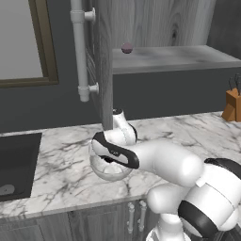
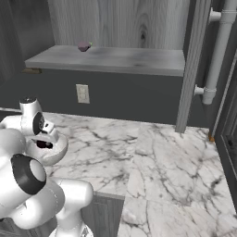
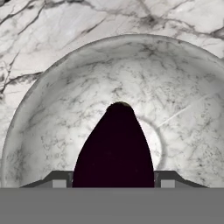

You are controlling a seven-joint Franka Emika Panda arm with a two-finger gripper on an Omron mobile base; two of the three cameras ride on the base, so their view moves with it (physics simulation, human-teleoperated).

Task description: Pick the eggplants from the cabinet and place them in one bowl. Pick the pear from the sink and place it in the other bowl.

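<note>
My gripper (image 3: pixel 113 183) points down into the pale speckled bowl (image 3: pixel 52 109) and is shut on a dark purple eggplant (image 3: pixel 114 148), which hangs over the bowl's middle. One fingertip (image 3: pixel 59 181) shows on each side of the eggplant. From the base the same bowl (image 1: pixel 101 170) (image 2: pixel 58 150) sits on the marble counter under my hand, with the dark eggplant (image 2: pixel 44 144) just inside its rim. A second eggplant (image 1: pixel 126 48) (image 2: pixel 84 45) lies on the grey shelf of the open cabinet (image 1: pixel 169 56). The sink (image 1: pixel 19 160) is at the left. The pear is out of view.
The cabinet's grey door (image 1: pixel 104 70) (image 2: pixel 192 65) stands open just behind the bowl. A long white bar handle runs down it. A knife block (image 1: pixel 233 106) stands at the far right of the counter.
</note>
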